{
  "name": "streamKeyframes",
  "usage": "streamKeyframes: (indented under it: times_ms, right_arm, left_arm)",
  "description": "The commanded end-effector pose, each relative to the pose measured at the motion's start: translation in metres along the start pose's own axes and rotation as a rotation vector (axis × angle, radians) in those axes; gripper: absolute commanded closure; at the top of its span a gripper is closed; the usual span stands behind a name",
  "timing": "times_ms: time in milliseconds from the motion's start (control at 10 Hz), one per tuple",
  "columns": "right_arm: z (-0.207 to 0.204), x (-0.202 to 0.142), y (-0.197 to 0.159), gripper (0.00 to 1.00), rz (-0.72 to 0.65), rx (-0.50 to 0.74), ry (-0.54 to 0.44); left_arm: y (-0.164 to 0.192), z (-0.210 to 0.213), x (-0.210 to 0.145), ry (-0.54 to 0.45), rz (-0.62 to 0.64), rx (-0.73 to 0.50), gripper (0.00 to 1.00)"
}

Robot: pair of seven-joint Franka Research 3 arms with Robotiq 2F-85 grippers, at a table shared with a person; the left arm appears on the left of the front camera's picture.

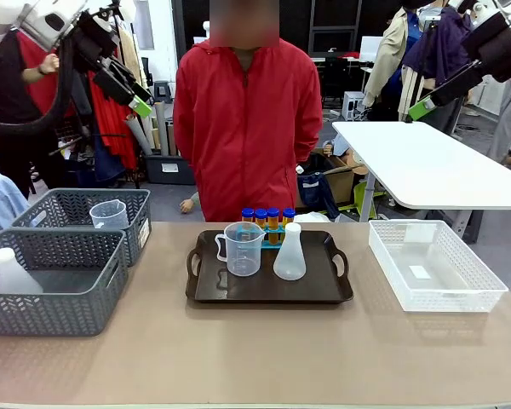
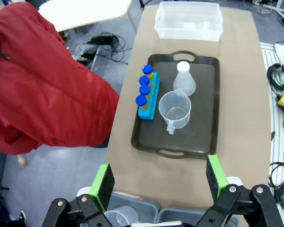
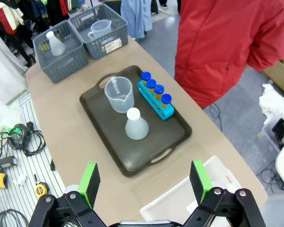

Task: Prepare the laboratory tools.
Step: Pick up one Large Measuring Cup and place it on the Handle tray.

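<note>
1. Front view: at frame centre a dark tray (image 1: 269,292) on the worktop (image 1: 255,358) carries one measuring beaker (image 1: 243,248), one conical flask (image 1: 289,253) and four blue-capped tubes (image 1: 266,216) in one blue rack (image 1: 271,232). Two grey baskets (image 1: 51,281) sit lower left, one white bin (image 1: 433,264) right. The left gripper (image 1: 136,98) hangs upper left, the right gripper (image 1: 426,104) upper right; from here I cannot tell their spread.
2. Left wrist view: the left gripper's fingers (image 2: 103,183) stand apart, empty, high and to the side of the tray.
3. Right wrist view: the right gripper's fingers (image 3: 90,182) stand apart, empty. Beaker and flask sit close together, so a careless descent could tip either.
</note>
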State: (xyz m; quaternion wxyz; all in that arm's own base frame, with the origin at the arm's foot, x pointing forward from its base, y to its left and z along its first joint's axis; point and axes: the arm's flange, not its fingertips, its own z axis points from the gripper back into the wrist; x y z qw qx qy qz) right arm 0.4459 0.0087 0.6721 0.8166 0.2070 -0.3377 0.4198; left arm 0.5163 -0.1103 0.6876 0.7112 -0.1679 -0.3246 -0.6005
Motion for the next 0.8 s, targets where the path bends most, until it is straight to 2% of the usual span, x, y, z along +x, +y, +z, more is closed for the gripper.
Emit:
streamKeyframes:
  times_ms: [0, 700]
  right_arm:
    - [0.0005, 0.0005, 0.0003, 0.00, 0.008, 0.006, -0.007]
    - [0.0005, 0.0005, 0.0003, 0.00, 0.008, 0.006, -0.007]
  left_arm:
    - [-0.0001, 0.0019, -0.0001, -0.001, 0.000, 0.005, 0.00]
    - [-0.0001, 0.0019, -0.0001, -0.001, 0.000, 0.005, 0.00]
